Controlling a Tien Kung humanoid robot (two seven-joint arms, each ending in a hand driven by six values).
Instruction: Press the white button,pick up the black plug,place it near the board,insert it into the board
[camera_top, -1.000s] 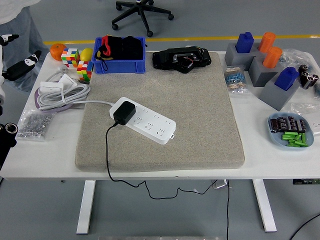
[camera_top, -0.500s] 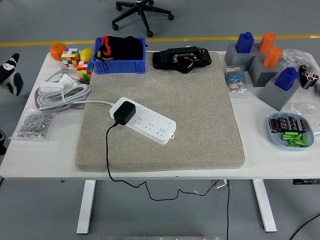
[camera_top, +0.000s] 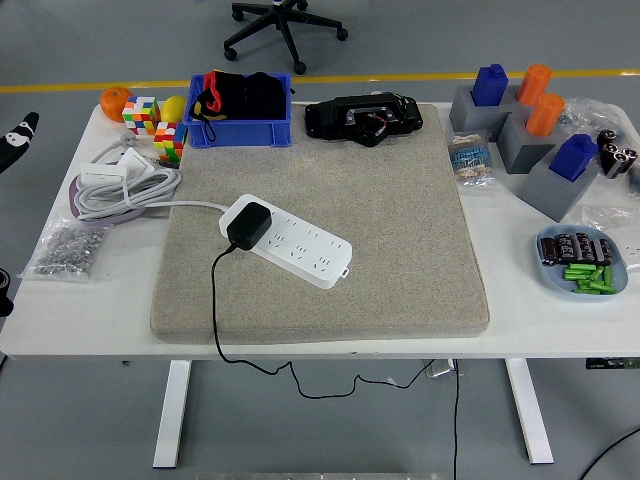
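Note:
A white power strip (camera_top: 300, 250) lies at an angle on the beige mat (camera_top: 400, 200), left of centre. The black plug (camera_top: 247, 227) sits in the strip's left end, and its black cord (camera_top: 213, 300) runs down over the table's near edge. I cannot make out the white button on the strip. Only a black-and-white tip of my left hand (camera_top: 15, 140) shows at the far left edge, off the table and well away from the strip. It holds nothing that I can see. My right hand is out of view.
A blue bin (camera_top: 240, 110) and a black device (camera_top: 363, 118) stand at the mat's far edge. Colour cubes (camera_top: 168, 142), a white cable bundle (camera_top: 125, 185) and a bag of screws (camera_top: 68, 250) lie left. Grey blocks (camera_top: 530, 130) and a blue plate (camera_top: 582, 262) are right.
My left hand and arm have drawn back to the left, almost out of the picture. The person seen at the top left a second ago is gone. The plug and strip have not moved.

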